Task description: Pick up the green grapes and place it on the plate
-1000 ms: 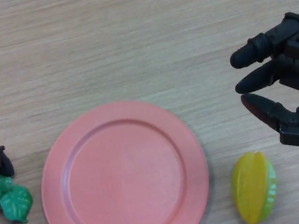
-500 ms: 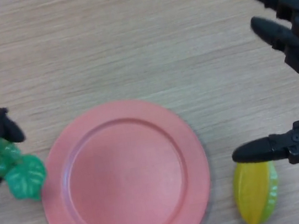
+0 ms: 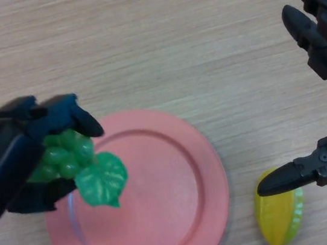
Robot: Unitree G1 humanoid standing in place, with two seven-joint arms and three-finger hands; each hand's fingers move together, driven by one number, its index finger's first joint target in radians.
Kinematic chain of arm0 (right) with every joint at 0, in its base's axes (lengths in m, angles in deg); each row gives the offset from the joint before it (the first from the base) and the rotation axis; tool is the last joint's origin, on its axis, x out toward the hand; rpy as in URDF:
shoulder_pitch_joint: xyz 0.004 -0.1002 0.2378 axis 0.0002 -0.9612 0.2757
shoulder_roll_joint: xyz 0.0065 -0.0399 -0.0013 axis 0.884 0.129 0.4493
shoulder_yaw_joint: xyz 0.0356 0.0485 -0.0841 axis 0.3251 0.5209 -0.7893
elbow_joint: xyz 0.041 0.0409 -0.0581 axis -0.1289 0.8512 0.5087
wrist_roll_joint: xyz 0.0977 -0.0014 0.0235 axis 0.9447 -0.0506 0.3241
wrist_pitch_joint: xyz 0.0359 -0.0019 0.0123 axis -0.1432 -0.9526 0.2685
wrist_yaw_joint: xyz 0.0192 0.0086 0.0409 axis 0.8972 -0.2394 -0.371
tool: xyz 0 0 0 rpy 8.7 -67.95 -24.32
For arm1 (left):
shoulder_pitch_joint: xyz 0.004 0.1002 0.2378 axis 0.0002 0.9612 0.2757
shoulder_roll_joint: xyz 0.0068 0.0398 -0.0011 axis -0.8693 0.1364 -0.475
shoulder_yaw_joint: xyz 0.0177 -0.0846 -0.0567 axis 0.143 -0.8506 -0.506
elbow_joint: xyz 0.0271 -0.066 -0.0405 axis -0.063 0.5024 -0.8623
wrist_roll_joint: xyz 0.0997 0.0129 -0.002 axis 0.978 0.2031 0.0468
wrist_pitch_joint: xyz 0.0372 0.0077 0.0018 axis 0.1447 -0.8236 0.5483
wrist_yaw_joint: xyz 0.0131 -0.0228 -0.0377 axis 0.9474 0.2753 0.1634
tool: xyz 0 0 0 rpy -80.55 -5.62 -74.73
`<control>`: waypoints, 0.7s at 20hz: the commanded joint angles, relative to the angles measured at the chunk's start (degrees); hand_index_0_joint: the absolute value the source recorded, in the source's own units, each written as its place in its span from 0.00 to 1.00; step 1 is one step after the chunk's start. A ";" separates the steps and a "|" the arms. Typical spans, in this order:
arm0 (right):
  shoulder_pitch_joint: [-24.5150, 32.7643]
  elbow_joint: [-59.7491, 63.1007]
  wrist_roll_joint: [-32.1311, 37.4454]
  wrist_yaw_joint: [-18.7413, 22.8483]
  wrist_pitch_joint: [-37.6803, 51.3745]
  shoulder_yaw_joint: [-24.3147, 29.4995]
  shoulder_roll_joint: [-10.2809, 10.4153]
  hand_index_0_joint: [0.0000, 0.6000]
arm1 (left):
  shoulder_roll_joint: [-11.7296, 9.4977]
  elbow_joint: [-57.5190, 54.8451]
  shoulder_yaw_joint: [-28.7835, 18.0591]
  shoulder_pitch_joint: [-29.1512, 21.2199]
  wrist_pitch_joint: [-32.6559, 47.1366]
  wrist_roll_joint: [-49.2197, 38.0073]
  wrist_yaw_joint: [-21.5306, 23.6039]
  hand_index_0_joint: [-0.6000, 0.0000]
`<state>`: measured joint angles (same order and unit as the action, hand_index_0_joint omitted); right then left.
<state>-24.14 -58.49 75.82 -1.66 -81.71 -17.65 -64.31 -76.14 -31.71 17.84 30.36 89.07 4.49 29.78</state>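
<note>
Table [image 3: 140, 40]: pale wood-grain surface, matt. Plate [image 3: 179, 187]: pink plastic, smooth, faint sheen. Green grapes [image 3: 68, 157]: glossy plastic, leaf veined. Yellow starfruit [image 3: 280, 219]: shiny plastic. Both hands: matt black plastic.

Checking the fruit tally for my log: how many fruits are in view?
2. The green grapes are held in the left robot hand over the plate's left edge; a yellow starfruit lies right of the plate.

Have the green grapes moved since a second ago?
Yes. The green grapes, held in the left hand, moved rightward, now over the plate's left rim.
</note>
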 commanded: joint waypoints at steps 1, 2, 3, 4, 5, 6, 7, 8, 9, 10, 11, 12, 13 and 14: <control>1.30 -2.94 -3.35 -0.20 6.63 4.50 -0.68 0.00 | -1.33 -3.62 -3.41 -0.56 2.23 -1.99 2.34 0.33; 1.28 -2.94 -3.52 -0.38 6.53 4.47 -0.48 0.00 | -1.15 -3.76 -3.37 -0.40 2.13 -2.29 2.23 0.50; 1.30 -2.94 -3.91 -0.73 6.17 4.36 -0.01 0.00 | -0.69 -4.39 -3.31 -0.02 1.28 -3.23 1.70 0.75; 1.38 -2.94 -4.23 -0.98 5.77 4.23 0.37 0.00 | -0.29 -5.12 -3.18 0.16 0.08 -4.10 1.21 0.92; 1.63 -2.94 -4.18 -0.92 5.29 4.07 0.48 0.00 | 0.04 -5.71 -2.89 0.27 -0.98 -4.69 1.16 1.00; 1.71 -2.94 -4.23 -0.80 5.30 3.90 0.49 0.00 | 0.07 -5.96 -2.87 0.31 -1.29 -4.98 1.11 1.00; 1.82 -2.94 -4.56 -0.77 5.24 3.53 0.61 0.00 | 0.42 -6.62 -2.73 0.27 -2.16 -6.18 1.33 1.00; 1.94 -2.94 -4.76 -0.78 5.09 3.37 0.69 0.00 | 0.68 -7.23 -2.61 0.19 -3.22 -7.25 1.40 1.00; 2.38 -2.94 -4.72 -0.59 4.51 3.09 0.79 0.00 | 1.28 -9.73 -2.83 -0.13 -7.37 -11.24 0.96 1.00; 2.58 -2.94 -4.62 -0.45 4.38 2.97 0.84 0.00 | 1.41 -11.02 -3.14 -0.52 -9.89 -13.54 1.03 1.00; 3.01 -2.94 -4.53 -0.22 4.35 2.66 0.84 0.00 | 1.50 -13.08 -3.86 -1.31 -14.31 -17.54 1.95 1.00; 3.37 -2.94 -4.25 0.07 4.14 2.53 0.70 0.00 | 1.77 -14.36 -4.48 -1.84 -16.99 -20.62 3.05 1.00; 3.82 -2.94 -3.63 0.65 3.86 2.28 0.49 0.00 | 2.09 -15.84 -5.57 -2.36 -20.46 -25.99 5.62 1.00; 3.96 -2.94 -3.25 0.92 3.99 2.24 0.48 0.00 | 2.29 -16.13 -6.42 -2.34 -21.35 -28.89 7.21 1.00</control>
<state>-21.60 -58.48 72.97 -2.44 -82.79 -19.05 -62.41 -72.39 -44.98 15.59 28.93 64.04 -24.69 33.42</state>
